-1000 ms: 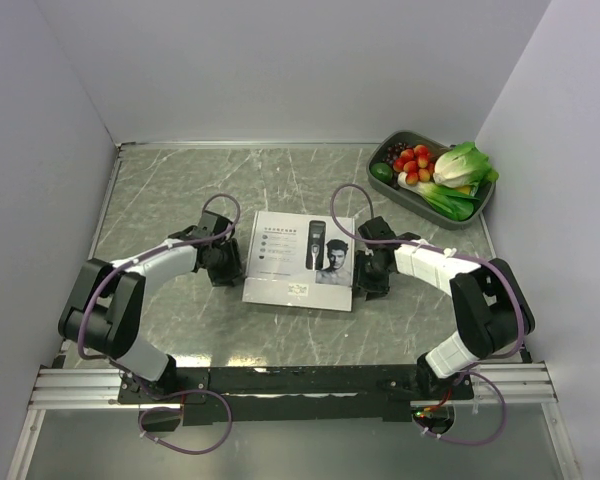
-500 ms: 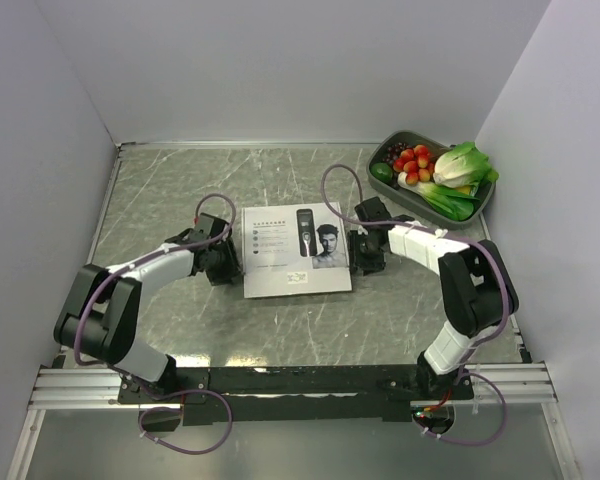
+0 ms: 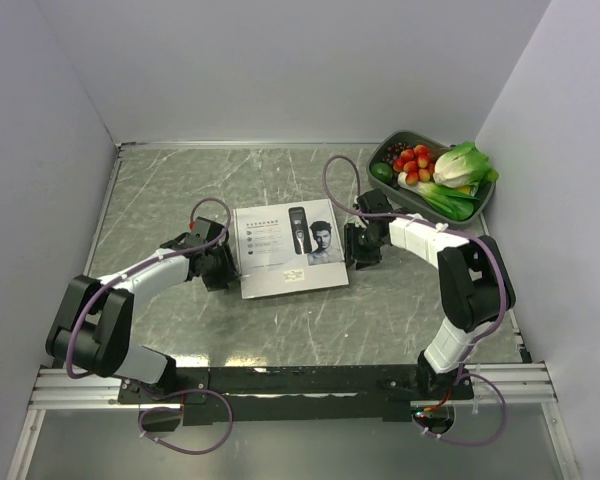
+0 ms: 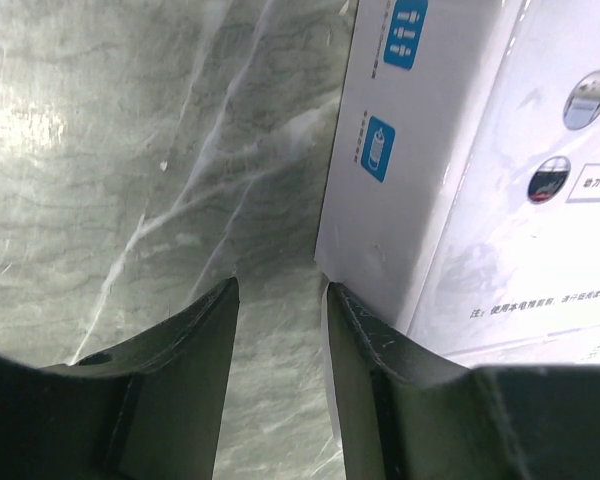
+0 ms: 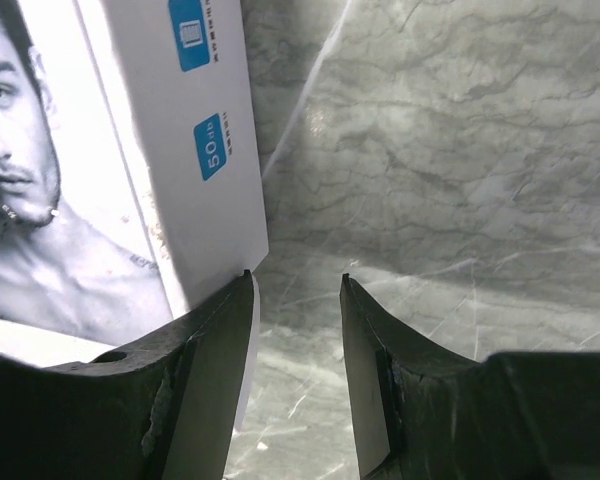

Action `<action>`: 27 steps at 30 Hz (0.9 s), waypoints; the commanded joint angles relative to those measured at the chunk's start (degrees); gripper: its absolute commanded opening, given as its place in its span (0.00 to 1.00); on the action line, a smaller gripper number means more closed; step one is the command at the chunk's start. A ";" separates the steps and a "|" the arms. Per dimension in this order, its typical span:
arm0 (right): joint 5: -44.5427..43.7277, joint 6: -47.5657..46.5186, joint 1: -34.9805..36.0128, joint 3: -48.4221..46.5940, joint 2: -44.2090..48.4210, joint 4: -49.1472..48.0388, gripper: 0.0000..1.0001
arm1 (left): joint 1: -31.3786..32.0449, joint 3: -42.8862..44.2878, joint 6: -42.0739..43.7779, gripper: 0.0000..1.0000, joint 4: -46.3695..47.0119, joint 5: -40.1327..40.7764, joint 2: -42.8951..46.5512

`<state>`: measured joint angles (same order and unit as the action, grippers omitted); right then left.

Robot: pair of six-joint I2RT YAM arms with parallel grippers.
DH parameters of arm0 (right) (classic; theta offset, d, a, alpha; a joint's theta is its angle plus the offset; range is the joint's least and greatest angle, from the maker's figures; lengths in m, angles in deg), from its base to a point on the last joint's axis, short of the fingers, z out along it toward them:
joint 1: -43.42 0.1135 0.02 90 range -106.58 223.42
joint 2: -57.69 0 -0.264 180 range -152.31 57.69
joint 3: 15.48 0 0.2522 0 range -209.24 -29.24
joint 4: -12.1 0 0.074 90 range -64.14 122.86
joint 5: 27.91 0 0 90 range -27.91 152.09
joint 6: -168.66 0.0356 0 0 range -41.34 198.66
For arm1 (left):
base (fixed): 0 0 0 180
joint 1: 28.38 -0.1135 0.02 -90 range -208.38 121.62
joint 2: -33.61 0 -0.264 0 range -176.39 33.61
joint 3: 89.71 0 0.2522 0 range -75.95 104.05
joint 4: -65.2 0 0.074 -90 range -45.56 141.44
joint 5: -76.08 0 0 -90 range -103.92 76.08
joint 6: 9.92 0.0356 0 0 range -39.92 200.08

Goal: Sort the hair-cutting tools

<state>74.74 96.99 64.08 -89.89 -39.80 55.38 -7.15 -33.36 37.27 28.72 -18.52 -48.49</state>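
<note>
Two spread, empty tools, left tool (image 3: 220, 268) and right tool (image 3: 358, 245), are set against opposite ends of the box (image 3: 288, 250) lying crosswise on the tabletop (image 3: 280, 325); the clipper, unseen, is judged inside.

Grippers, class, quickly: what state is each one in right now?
Left gripper: open, nothing between its fingers; white box beside one finger.
Right gripper: open, nothing held; box beside one finger.
</note>
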 commanded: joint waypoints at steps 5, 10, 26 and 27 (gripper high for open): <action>10.48 1.80 2.19 -3.61 -0.68 1.50 0.50 | 2.14 3.47 -2.55 0.47 4.35 -7.79 2.04; 8.37 2.24 2.27 -0.54 -0.86 1.07 0.50 | 2.14 3.73 -1.76 0.47 3.39 -6.65 1.34; -2.44 3.56 2.27 3.69 0.72 -0.69 0.50 | 2.06 3.55 1.41 0.55 3.56 -0.32 -1.04; -2.97 3.64 2.27 3.78 0.90 -0.52 0.50 | 2.06 3.64 1.67 0.55 3.21 0.20 -1.47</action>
<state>72.20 99.20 64.94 -86.61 -39.78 56.08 -6.51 -32.31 39.02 26.86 -15.94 -48.67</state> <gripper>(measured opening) 0.497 0.542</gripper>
